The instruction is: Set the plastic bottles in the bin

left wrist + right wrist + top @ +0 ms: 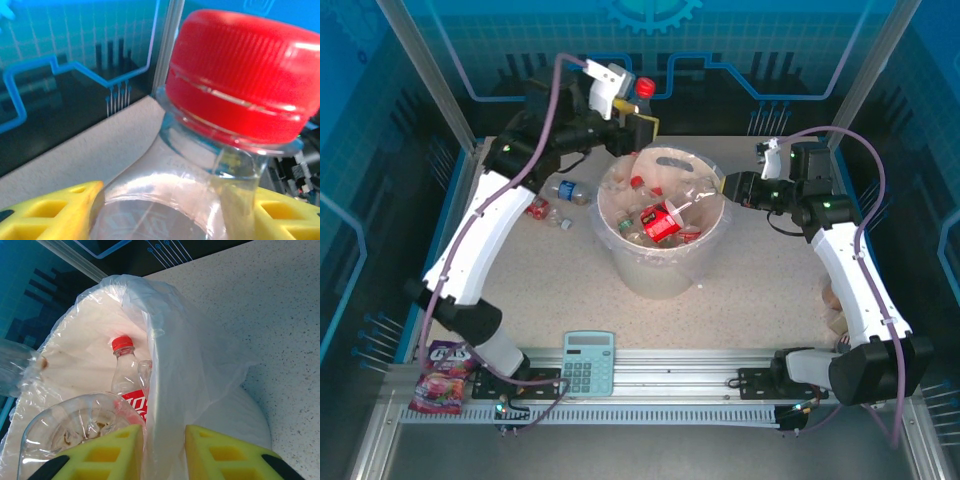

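The bin is parked in the middle of the bench, with a heap of bottles dumped in it. A few loose bottles are left lying just left of it. One more bottle is held up behind the far rim by the left fingers. The right rim is pinched by the right fingers. A calculator is laid at the near edge, a snack packet to its left.

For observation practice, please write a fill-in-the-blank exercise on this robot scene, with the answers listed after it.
1. The left gripper holds a bottle with a ___ cap.
2. The right gripper is shut on the bin at its ___.
3. The calculator lies near the base of the ___ arm.
Missing words: red; rim; left.
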`<control>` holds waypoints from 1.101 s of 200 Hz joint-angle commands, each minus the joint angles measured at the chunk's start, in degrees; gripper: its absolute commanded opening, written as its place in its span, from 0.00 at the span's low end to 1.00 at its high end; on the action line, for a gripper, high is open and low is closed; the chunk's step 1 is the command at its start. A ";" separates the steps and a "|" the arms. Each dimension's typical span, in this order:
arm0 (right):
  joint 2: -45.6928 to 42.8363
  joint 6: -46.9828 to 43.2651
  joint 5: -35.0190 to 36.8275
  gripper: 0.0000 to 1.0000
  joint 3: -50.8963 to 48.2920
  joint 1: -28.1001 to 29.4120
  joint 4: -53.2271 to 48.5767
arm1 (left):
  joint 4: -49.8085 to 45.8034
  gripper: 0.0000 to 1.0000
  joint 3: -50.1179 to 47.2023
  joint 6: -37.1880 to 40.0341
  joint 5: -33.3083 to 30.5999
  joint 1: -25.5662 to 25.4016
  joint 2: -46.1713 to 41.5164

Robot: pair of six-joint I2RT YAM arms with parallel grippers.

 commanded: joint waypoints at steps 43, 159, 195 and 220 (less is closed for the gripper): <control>0.43 0.02 -0.41 0.29 -0.22 2.16 -2.31 | -10.06 0.18 2.92 3.51 2.57 -1.78 7.94; 1.09 0.11 -0.06 0.29 -0.30 2.62 -2.06 | -7.44 0.73 -2.73 2.16 9.83 -2.54 10.18; 1.21 0.11 0.03 0.29 -0.17 2.83 -1.87 | -3.96 0.95 -3.81 0.37 10.02 -2.53 7.45; 1.23 0.02 0.12 0.29 -0.06 2.90 -1.92 | -0.52 0.92 -5.79 -1.28 9.17 -2.60 5.21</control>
